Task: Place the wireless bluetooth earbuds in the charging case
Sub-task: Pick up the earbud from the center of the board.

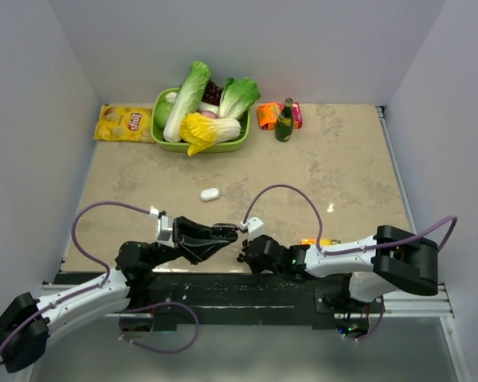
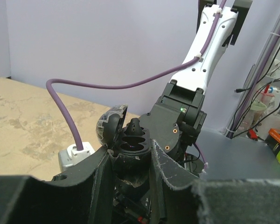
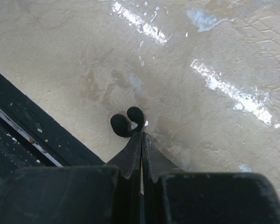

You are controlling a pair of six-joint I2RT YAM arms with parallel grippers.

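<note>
The black earbud point(image 3: 127, 122), a matte C-shaped clip with two rounded ends, is nipped at the tips of the right gripper point(image 3: 142, 135), claws pressed together on what seems its thin edge. It is down at the table top, far below the open charging case point(image 2: 130, 142), rounded with moulded wells, clamped by the left gripper point(image 2: 129, 157); match bud to well before lowering

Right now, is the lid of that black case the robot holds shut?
No, the lid of the black charging case in the left gripper stands swung open, with the hollows inside it bared.
</note>
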